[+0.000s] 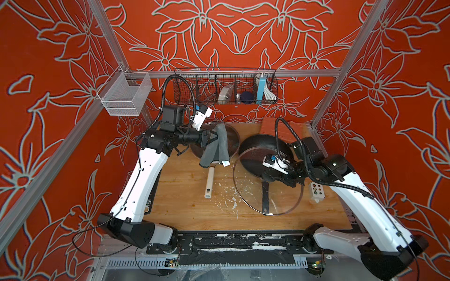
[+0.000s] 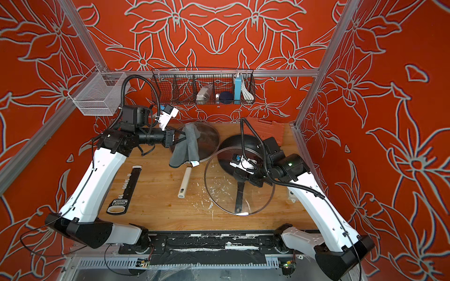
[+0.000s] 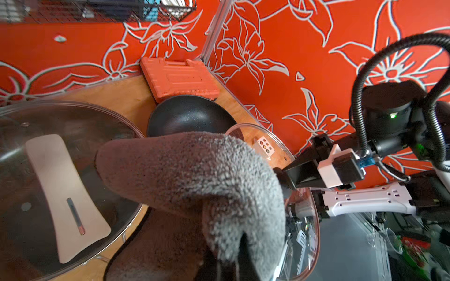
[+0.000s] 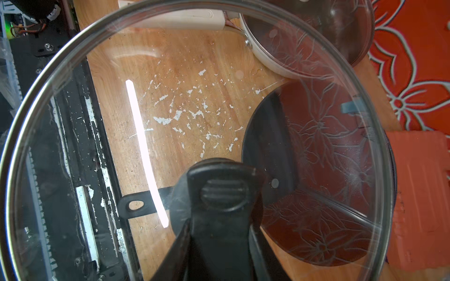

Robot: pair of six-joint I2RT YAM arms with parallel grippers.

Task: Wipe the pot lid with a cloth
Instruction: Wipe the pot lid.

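Note:
A glass lid [image 1: 231, 136] [image 2: 209, 138] lies at the back of the wooden table on a pot with a cream stick handle [image 1: 209, 182]. In the left wrist view its cream-white bar handle [image 3: 65, 194] shows on the clear glass. The dark grey cloth [image 1: 214, 150] [image 2: 185, 148] [image 3: 194, 175] hangs draped across the lid's left part, with its white tag [image 1: 225, 163] at the lower end. My left gripper [image 1: 214, 140] [image 2: 182, 137] is shut on the cloth, which hides the jaws in its wrist view. My right gripper [image 1: 270, 177] [image 4: 219, 243] is shut on the black handle of the pot lid [image 1: 243, 194] [image 4: 170, 97], held tilted over a black pan [image 1: 258, 146].
An orange case [image 1: 280, 126] lies at the back right and a small button box [image 1: 316, 192] at the right edge. A black wire basket [image 1: 226, 90] and a white mesh basket [image 1: 124, 95] hang on the frame. A flat black tool [image 2: 124, 192] lies under the left arm.

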